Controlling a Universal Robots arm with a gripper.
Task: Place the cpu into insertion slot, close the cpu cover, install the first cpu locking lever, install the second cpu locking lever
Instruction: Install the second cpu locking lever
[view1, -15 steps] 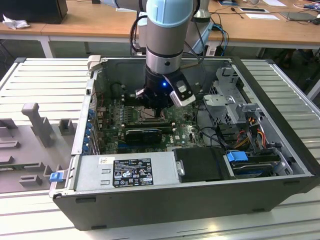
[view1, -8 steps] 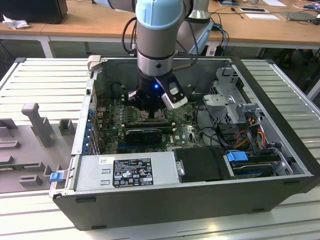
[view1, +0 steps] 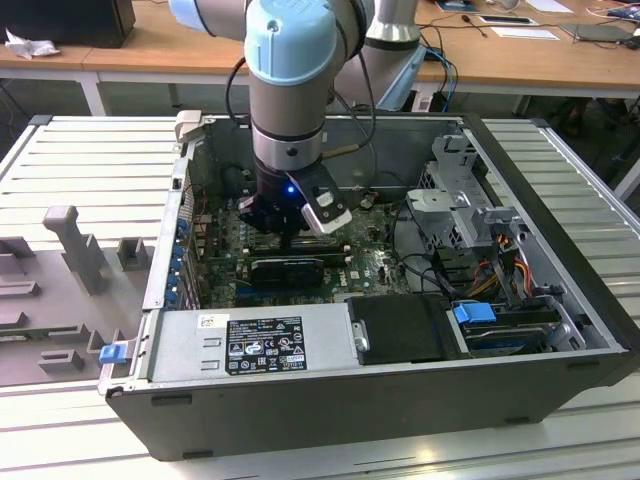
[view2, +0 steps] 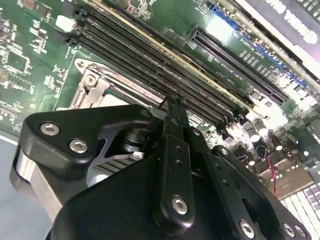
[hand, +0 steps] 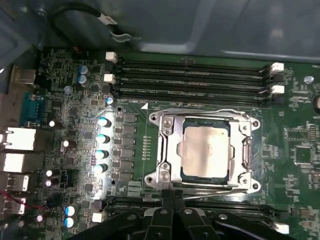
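The cpu, a dull silver square, lies in the insertion slot on the green motherboard. The cpu cover is down flat around it, and the chip shows through the cover's cut-out. A thin wire lever runs along the side of the cover by the memory slots, and another lever lies along the opposite side. My gripper is shut, its black fingertips pressed together just beside that second lever. In the second wrist view the gripper stands next to the socket's corner. In the exterior view the gripper reaches down into the case.
Long black memory slots flank the socket on both sides. Capacitors stand in a row beside it. The open computer case walls in the board, with a power supply, drive cages and cables around.
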